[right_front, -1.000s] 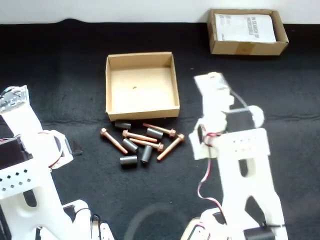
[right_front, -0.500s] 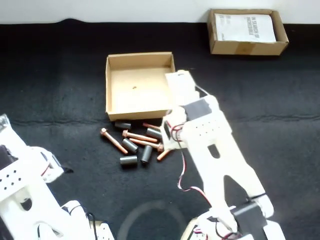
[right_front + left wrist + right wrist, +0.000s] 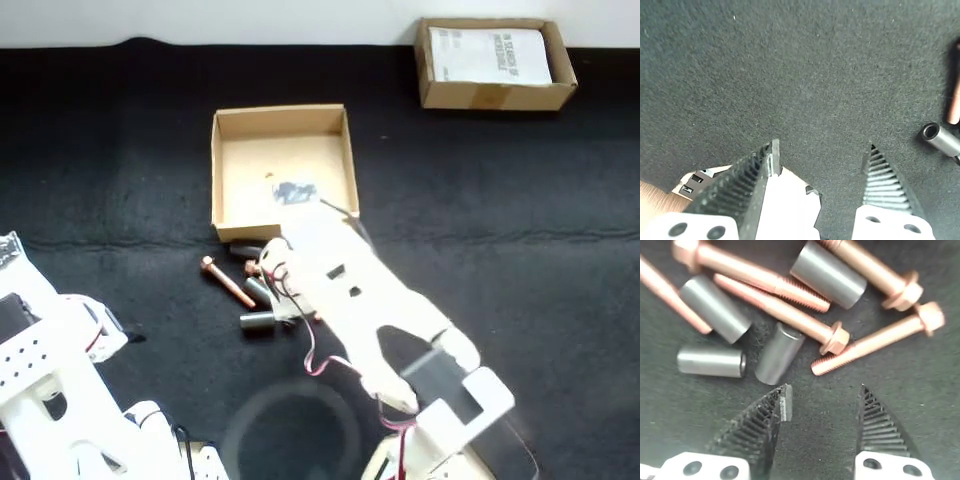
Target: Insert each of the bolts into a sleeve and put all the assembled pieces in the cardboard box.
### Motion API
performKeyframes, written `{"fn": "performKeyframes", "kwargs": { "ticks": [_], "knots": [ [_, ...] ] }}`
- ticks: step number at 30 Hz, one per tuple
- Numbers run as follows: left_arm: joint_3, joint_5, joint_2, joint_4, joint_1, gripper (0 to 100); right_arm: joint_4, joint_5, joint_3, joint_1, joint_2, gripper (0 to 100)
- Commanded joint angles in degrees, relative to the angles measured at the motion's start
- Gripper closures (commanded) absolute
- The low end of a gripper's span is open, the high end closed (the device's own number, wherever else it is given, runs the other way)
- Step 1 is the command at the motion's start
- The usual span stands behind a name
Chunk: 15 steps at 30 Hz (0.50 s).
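The loose bolts (image 3: 785, 310) and sleeves (image 3: 715, 308) lie in a jumbled pile on the black mat (image 3: 520, 250), just in front of the near wall of the cardboard box (image 3: 250, 165), none of them inside it. The right arm (image 3: 350, 300) stretches across this pile towards the box. The right gripper (image 3: 824, 400) hangs low over the pile with its toothed fingers spread wide and holding nothing. Just past the fingertips lie one short sleeve (image 3: 778, 353) and the threaded end of a bolt (image 3: 875, 337), neither touching them. The bolts are copper-coloured, long and slim, with a flanged hex head at one end and thread at the other. The sleeves are plain dull-grey tubes, much shorter than the bolts. No bolt sits in a sleeve; they lie crossed and side by side. One bolt (image 3: 228, 281) and some sleeves (image 3: 257, 322) lie clear of the arm on the pile's left. The left gripper (image 3: 823, 152) is also wide apart and empty, over bare mat, farther from the box than the pile, with one sleeve (image 3: 940, 137) off to its side.
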Motion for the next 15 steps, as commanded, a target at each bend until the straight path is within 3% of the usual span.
{"fn": "performKeyframes", "kwargs": {
  "ticks": [1,11,15],
  "knots": [
    [-0.1,0.3,0.0,-1.0,0.0,73,-4.0,-0.5,-2.2,-0.6,3.9,79.6],
    [-0.1,0.3,0.0,-3.9,0.0,73,-18.2,-10.4,-2.3,-0.4,7.2,79.6],
    [-0.1,0.2,0.0,-3.8,0.1,73,-19.4,-11.6,-2.6,-0.6,6.9,79.6]
  ]
}}
